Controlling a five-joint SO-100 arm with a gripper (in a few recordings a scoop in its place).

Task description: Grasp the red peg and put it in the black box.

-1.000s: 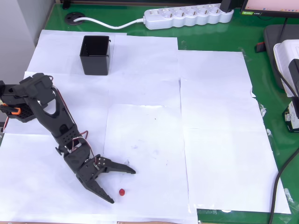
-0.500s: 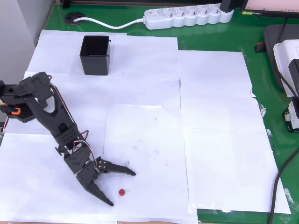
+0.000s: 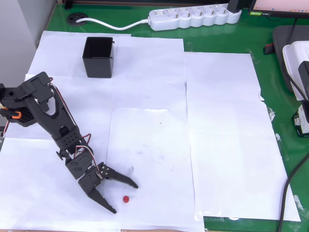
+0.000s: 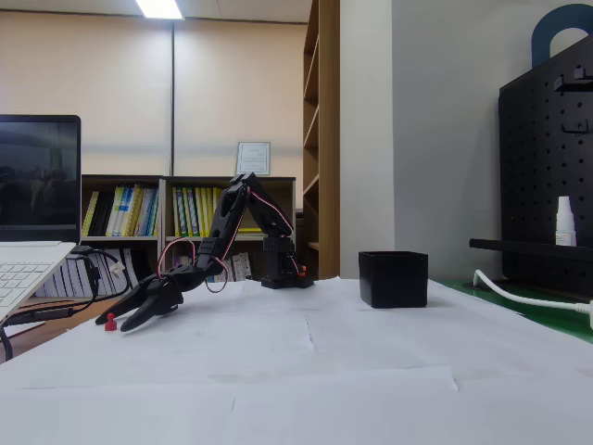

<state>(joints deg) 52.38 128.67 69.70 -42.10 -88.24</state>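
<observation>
Looking down, we see the gripper [image 3: 124, 197] spread wide around the red peg [image 3: 125, 198] on paper, untouched; our side camera shows it upright [image 4: 110, 323], black box [image 3: 99, 57] well apart.

A tiny dark-red rounded peg [image 3: 125, 198] is seen lying on white paper near the bottom edge of the overhead view; in the fixed view [image 4: 109, 323] it sits low at the left. A small square black box [image 3: 99, 57], open-topped with upright walls, stands well apart near the top left, upright on the paper [image 4: 394, 278].
</observation>
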